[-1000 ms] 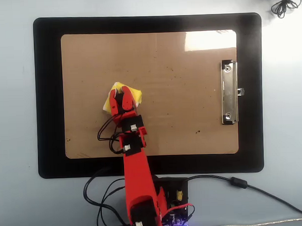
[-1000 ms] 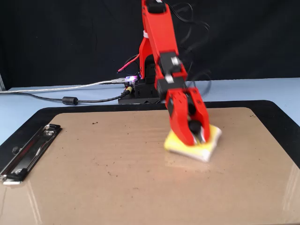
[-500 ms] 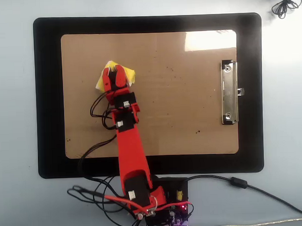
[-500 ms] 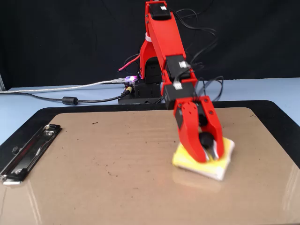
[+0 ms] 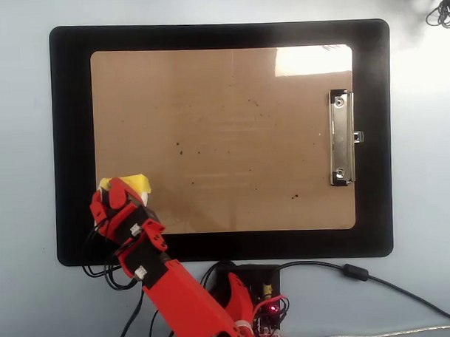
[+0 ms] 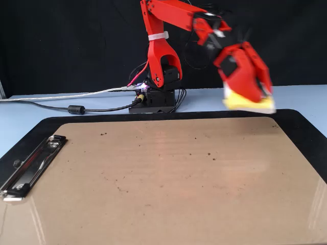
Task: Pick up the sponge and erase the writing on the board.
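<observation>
The gripper (image 6: 249, 97) is clamped on the sponge (image 6: 249, 103) and holds it in the air, above the board's (image 5: 224, 139) corner far from the clip (image 5: 341, 138). The sponge lies flat, its long side across the fixed view. It is blurred and mostly hidden from above. No writing is visible, only dark specks.

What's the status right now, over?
Gripper shut on sponge, lifted clear of the board. No writing visible, only dark specks. Nothing in the way.
</observation>
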Controlling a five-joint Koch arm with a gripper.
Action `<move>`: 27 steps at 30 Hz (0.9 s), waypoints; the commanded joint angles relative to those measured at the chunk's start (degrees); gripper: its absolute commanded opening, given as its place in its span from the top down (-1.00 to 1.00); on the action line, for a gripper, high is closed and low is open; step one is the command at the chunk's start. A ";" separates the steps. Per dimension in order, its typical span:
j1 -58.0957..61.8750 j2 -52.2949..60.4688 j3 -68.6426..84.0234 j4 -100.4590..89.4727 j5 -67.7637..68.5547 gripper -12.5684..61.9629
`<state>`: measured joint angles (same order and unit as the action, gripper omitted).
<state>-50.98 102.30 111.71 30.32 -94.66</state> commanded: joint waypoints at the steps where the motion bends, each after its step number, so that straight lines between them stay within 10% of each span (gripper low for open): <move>1: -1.93 -1.32 -1.58 -7.21 -2.20 0.88; 10: -3.87 -12.74 1.41 -24.26 0.88 0.87; 17: -4.83 -6.33 9.14 -23.38 1.14 -0.15; 27: -0.35 21.53 1.93 21.27 0.97 -0.15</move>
<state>-52.65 120.41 117.25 43.33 -93.43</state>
